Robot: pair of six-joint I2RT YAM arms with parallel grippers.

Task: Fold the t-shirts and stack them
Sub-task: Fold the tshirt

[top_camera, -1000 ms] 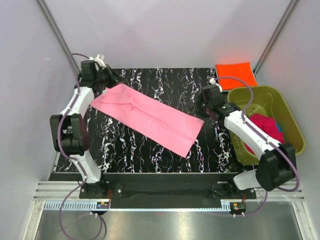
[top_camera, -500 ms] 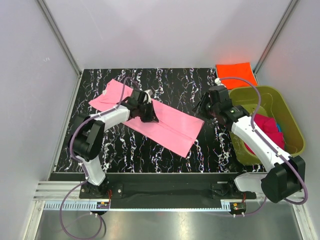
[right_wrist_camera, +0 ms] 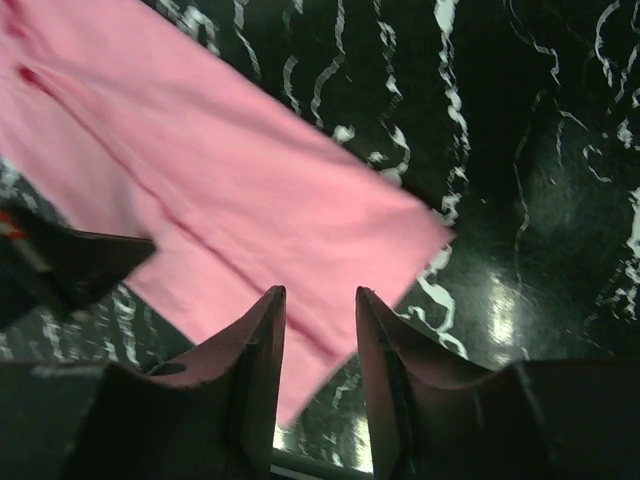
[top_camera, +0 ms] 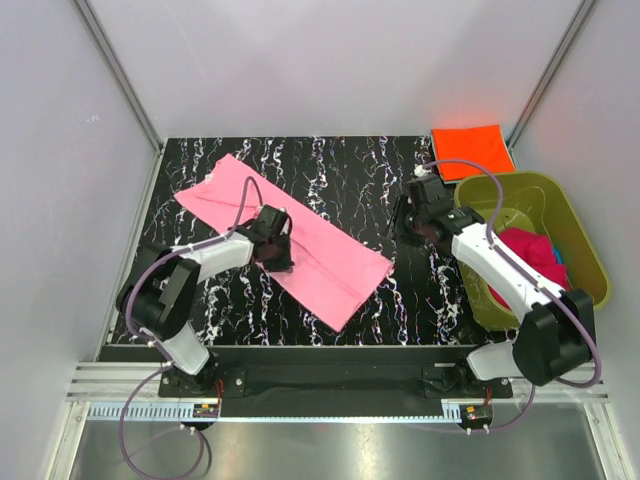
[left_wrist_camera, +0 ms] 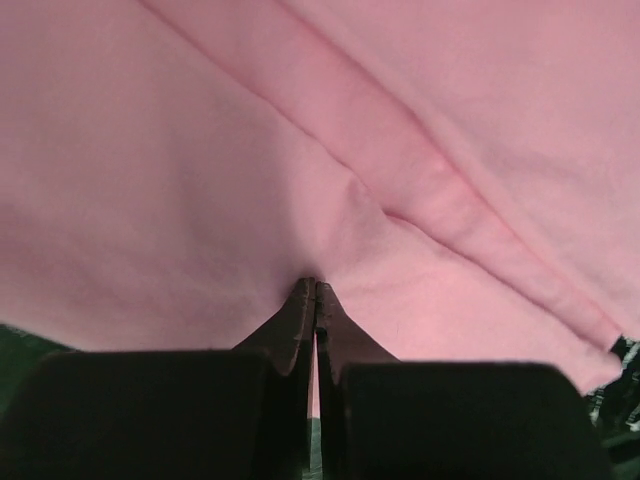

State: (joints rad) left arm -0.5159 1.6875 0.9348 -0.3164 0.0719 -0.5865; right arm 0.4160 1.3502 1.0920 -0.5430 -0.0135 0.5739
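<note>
Pale grey walls close in a black, white-veined table [top_camera: 330, 160] with both arm bases bolted at its near edge. The right arm [top_camera: 500, 270] rises from its base at the near right, runs back along the inner side of the tub and bends its wrist leftward over the table. The left arm [top_camera: 205, 258] folds low: its elbow sits near the left edge and its forearm reaches right, across to the middle of the table. The pink shirt [top_camera: 330, 265] lies flat as a long folded band, slanting from the far left toward the near centre, with a crease running along its length. An olive tub [top_camera: 525, 205] stands at the right edge, just beside the right arm. An orange shirt [top_camera: 472, 150] lies folded flat at the far right corner, behind the tub. A magenta shirt [top_camera: 530, 250] is bunched inside the tub, with a sliver of blue shirt [top_camera: 557, 257] beside it. The left gripper [top_camera: 275, 255] is down on the pink shirt about midway along the band; its fingers [left_wrist_camera: 300, 320] are pressed tight together, pinching a small pucker of the cloth at their tips. The right gripper [top_camera: 410, 220] hovers over bare table near the shirt's near end, fingers [right_wrist_camera: 262, 345] partly apart and holding nothing.
</note>
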